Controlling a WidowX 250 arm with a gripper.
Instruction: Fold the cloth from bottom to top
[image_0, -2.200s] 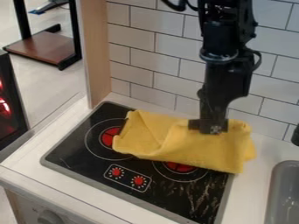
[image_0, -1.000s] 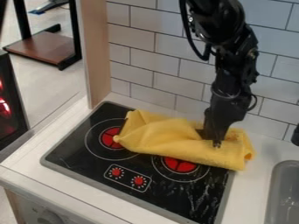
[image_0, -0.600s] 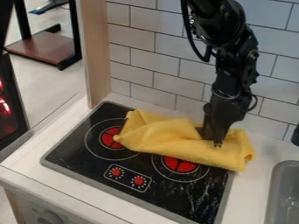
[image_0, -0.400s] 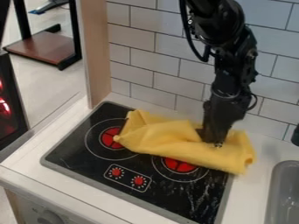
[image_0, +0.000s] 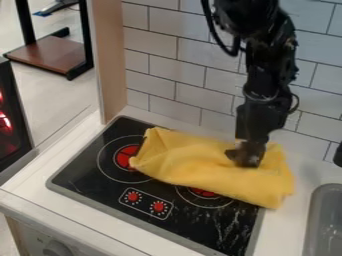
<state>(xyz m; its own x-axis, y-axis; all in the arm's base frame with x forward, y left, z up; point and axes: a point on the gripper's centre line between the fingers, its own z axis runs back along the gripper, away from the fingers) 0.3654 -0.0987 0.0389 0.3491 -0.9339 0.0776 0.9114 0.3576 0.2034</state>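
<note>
The yellow cloth (image_0: 200, 162) lies as a wide, layered strip across the back and right part of the black stove top, its right end lapping over onto the white counter. My gripper (image_0: 246, 159) hangs down from above at the cloth's right half, its tip against the upper side of the fabric. Creases run through the cloth near the tip. Whether any fabric is held cannot be made out.
Below the cloth lies the stove top (image_0: 100, 172) with red burner marks and two knobs. A grey sink (image_0: 324, 220) is at the right edge. The white tiled wall (image_0: 174, 65) rises close behind the cloth and arm.
Over the last two seconds the gripper has tilted, then come nearly upright again, slightly right of where it was. The cloth's lower right edge has shifted downward, covering more of the lower burner.
</note>
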